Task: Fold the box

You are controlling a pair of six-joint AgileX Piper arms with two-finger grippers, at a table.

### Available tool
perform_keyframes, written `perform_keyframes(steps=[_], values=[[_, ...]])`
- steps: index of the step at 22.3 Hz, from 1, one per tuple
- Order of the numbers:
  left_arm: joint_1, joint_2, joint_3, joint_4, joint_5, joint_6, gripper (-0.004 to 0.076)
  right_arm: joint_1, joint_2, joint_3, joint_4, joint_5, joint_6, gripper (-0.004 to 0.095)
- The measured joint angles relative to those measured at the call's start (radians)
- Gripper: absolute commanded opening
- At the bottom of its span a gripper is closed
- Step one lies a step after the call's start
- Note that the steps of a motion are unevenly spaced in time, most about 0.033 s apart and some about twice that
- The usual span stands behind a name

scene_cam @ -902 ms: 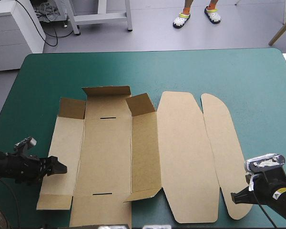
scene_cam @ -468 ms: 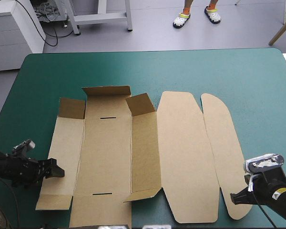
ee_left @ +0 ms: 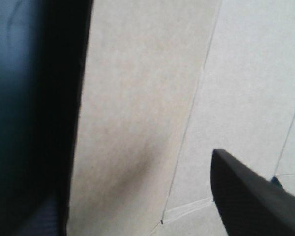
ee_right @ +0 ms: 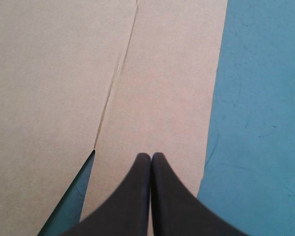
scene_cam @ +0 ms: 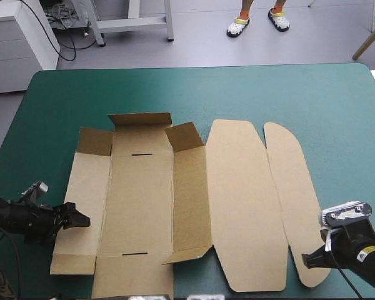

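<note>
So the box (scene_cam: 175, 200) is mostly one flat brown sheet in the middle of the teal-green table (scene_cam: 337, 112). The tray panels are on the left half and the two long rounded lid pieces are on the right. Every panel runs near-to-far, so the main creases run that way too. A few small flaps at the far-left end are standing up, and one near corner tab is lifted a bit. Everything else lies flat, so the folding has barely started, I'd say.

The left gripper (scene_cam: 75, 217) sits low at the left edge of the leftmost wall panel, toward its near end. Its fingers (ee_left: 250, 196) are spread wide apart and aren't gripping anything, and its wrist view shows brown board lying between and ahead of them. That means most of the box lies to the right of those fingers, with the panel's long edge crossing right in front of them.

The right gripper (scene_cam: 307, 260) is at the near tip of the narrow outer lid flap. Its fingers are pressed together into one point above the board, with bare table just to the right.

My guess is the left arm goes next, since it's the one at the tray side. That wall would have to swing up and over to the right about its near-far crease.
</note>
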Motion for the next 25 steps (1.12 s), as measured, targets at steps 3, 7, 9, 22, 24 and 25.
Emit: perform_keyframes(steps=[3,7,9,22,24,25], values=[[0.001,0.0,0.03,-0.04,0.009,0.043,0.051,0.0,0.0,0.0,0.0,0.0,0.0,-0.002],[0.001,0.0,0.059,-0.085,0.018,0.078,0.051,0.0,0.0,0.0,0.002,0.0,0.0,-0.002],[0.001,0.001,0.061,-0.09,0.02,0.083,0.0498,0.0,0.0,0.0,0.009,0.0,-0.003,-0.002],[0.0,0.02,0.078,-0.105,0.032,0.198,-0.001,0.0,0.0,0.0,0.016,0.001,-0.011,-0.002],[0.0,0.02,0.078,-0.106,0.033,0.201,-0.001,0.0,0.0,0.0,0.016,0.001,-0.011,-0.0019],[0.0,0.02,0.078,-0.106,0.033,0.201,-0.001,0.0,0.0,0.0,0.016,0.001,-0.011,-0.002]])
